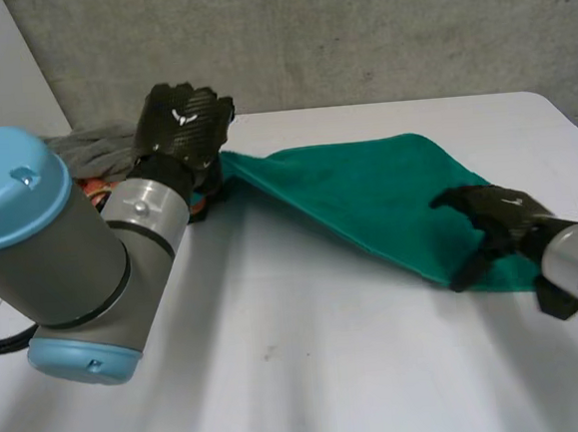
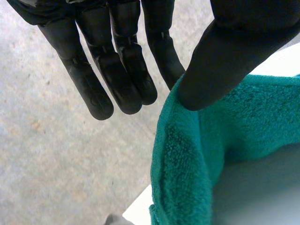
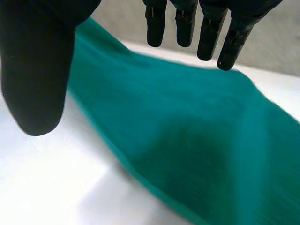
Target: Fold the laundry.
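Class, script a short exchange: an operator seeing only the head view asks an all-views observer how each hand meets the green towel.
Operator: Is the left hand pinching the green towel?
Observer: Yes: its wrist view shows the towel's edge pinched between thumb and index finger.
Operator: And the right hand?
Observer: Its wrist view shows straight fingers and the thumb spread, the towel under the palm, unpinched.

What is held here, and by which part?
The green towel, by the left hand. The left robot hand holds the green towel up by its edge, between thumb and index finger; the right robot hand is open over the other end.
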Robot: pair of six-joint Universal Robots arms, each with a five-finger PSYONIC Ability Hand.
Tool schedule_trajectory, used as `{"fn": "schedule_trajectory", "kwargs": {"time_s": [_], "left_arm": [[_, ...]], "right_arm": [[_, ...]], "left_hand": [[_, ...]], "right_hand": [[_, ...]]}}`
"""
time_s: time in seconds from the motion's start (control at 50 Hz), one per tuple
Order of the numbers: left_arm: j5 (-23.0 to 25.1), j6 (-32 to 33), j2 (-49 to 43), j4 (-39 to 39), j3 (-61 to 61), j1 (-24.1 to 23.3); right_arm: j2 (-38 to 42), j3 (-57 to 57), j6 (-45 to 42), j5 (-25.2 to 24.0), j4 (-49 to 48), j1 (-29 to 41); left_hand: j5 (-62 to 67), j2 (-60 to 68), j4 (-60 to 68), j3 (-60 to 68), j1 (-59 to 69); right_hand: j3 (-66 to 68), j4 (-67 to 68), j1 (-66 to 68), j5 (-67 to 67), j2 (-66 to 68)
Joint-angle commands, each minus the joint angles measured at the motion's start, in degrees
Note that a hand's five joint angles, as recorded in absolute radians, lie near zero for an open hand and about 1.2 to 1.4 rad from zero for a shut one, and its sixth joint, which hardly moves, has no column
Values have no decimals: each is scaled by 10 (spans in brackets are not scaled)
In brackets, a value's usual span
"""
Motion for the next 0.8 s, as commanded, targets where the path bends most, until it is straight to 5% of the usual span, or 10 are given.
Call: {"fn": "schedule_trajectory", "kwargs": {"time_s": [0.02, 0.32, 0.68, 0.8], "left_arm": [[-1, 0, 2, -2, 20, -6], [-2, -2, 29, -2, 25, -11], [-1, -3, 47, -3, -11, 43], [-1, -3, 46, -3, -26, 45]], "right_arm": [[15, 1, 92, 72, -94, 128], [163, -94, 74, 236, -139, 179], [146, -77, -138, 116, -131, -88], [144, -82, -159, 89, -95, -110]], "left_hand": [[142, 114, 111, 117, 140], [142, 114, 111, 117, 140], [142, 114, 111, 117, 140], [142, 114, 111, 117, 140]], "right_hand": [[-23, -37, -18, -39, -32], [20, 6, 25, 4, 11], [375, 361, 380, 359, 366], [677, 663, 682, 661, 668]]}}
